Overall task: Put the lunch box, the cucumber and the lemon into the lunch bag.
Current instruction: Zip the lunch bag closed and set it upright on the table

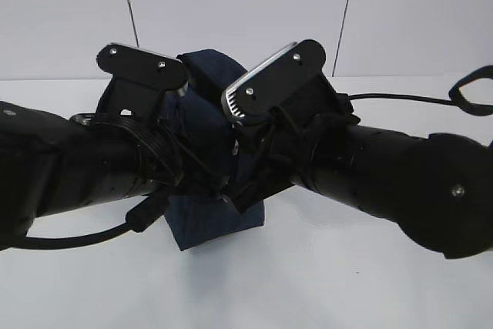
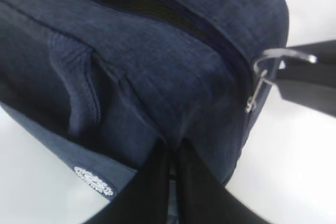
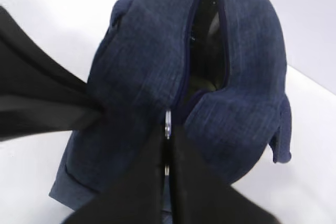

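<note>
We see the bag (image 1: 219, 221) standing on the white bench (image 1: 323, 283) at the centre of the exterior view, mostly hidden behind two black arms that cross in front of it. It is a boxy thing of dark navy woven cloth with a fine ribbed, denim-like grain, its top rounded and soft. In the left wrist view a small round white logo (image 2: 94, 181) sits at 7 o'clock on a paler panel, and a metal ring pull (image 2: 262, 72) hangs at 3 o'clock at the end of the zipper (image 2: 173, 22). The left pincer (image 2: 170, 177) has its matte black fingers pressed together, pinching the navy cloth below the zipper. In the right wrist view the zipper mouth gapes from 12 o'clock down to the centre, showing a dark inside; we cannot tell what lies within. The right pincer (image 3: 167, 156) is likewise closed tight, on the metal pull (image 3: 168, 124) at the lower end of that opening.
</note>
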